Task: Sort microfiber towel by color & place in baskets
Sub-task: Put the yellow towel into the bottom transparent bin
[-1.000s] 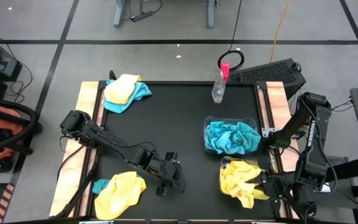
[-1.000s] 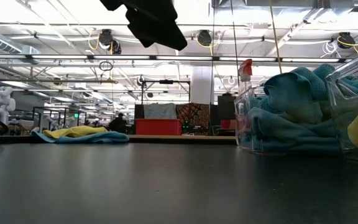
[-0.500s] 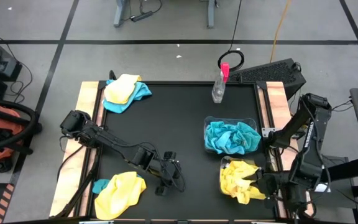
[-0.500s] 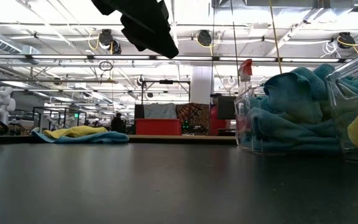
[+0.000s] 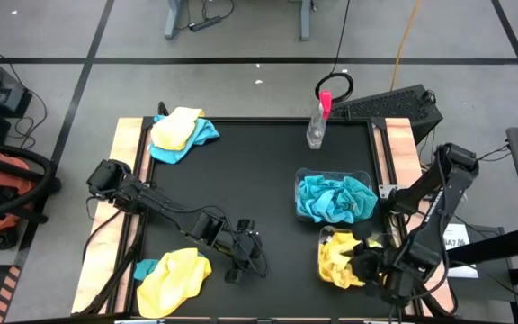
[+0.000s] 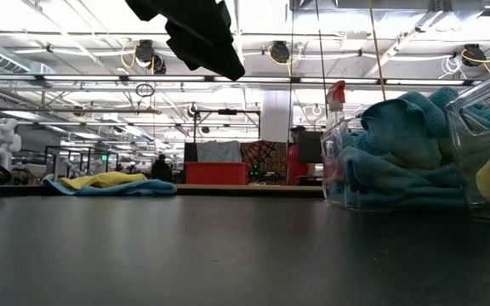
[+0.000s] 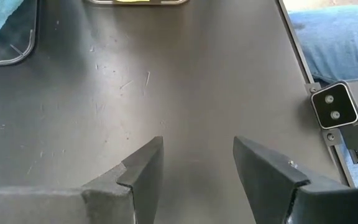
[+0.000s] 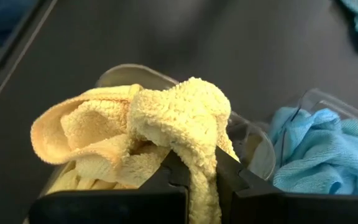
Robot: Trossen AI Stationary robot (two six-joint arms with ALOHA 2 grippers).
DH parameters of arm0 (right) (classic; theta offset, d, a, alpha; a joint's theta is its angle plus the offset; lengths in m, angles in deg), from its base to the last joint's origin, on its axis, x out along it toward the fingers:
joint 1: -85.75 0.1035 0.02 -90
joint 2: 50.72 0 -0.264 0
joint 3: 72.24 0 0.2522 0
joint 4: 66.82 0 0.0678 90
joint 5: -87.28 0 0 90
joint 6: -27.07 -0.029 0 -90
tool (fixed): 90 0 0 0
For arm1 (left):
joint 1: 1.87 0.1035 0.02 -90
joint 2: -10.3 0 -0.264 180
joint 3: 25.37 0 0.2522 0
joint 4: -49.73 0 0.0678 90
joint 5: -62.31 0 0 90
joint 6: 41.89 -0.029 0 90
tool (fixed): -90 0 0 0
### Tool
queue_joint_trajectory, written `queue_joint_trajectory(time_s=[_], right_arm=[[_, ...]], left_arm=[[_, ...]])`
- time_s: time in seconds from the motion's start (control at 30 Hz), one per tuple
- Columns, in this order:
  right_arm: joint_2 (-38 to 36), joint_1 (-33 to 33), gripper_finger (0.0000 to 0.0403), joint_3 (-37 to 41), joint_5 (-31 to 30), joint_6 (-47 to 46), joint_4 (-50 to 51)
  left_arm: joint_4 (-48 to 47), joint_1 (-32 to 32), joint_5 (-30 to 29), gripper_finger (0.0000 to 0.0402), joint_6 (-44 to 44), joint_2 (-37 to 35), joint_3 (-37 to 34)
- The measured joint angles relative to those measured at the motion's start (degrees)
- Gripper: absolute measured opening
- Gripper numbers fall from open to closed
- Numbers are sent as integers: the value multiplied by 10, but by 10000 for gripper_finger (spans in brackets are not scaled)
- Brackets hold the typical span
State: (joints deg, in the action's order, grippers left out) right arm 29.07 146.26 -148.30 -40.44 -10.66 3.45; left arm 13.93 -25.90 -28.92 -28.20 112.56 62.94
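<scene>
While the black table [image 5: 250, 180] carries everything, the sorting is only partly done. Two mixed towel heaps wait on the left side: a yellow-and-blue pile [image 5: 180, 133] at the far corner and another yellow towel over a blue one [image 5: 171, 279] at the near corner, both well apart from the tubs. On the right side stand the two clear baskets side by side. The farther one, the blue basket [image 5: 334, 196], is full of teal cloth; the nearer one, the yellow basket [image 5: 349, 261], holds yellow cloth, so each colour has its own tub.

At the yellow basket, the right gripper [image 5: 367, 261] sits low over the rim, its fingers pinched tight on a fold of yellow towel [image 8: 179, 118] that drapes up and over them. Judging by that, it is tucking this cloth down so it stays inside rather than hanging over the wall.

Between the near towel heap and the baskets, the left gripper [image 7: 194, 168] hovers over bare table, fingers spread apart and holding nothing, likely waiting to go for a heap. Beyond the baskets, a spray bottle [image 5: 317, 121] stands at the table's far edge, out of the way.
</scene>
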Motion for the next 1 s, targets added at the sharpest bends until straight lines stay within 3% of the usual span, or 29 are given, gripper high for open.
queue_joint_trajectory(time_s=[0.4, 1.0], right_arm=[[49, -32, 11, 0, 50, 3, -2], [54, -39, 11, 2, 51, 7, -23]], left_arm=[[0, 0, -2, 199, 6, 0, 0], [1, 1, -2, 199, 10, 0, 0]])
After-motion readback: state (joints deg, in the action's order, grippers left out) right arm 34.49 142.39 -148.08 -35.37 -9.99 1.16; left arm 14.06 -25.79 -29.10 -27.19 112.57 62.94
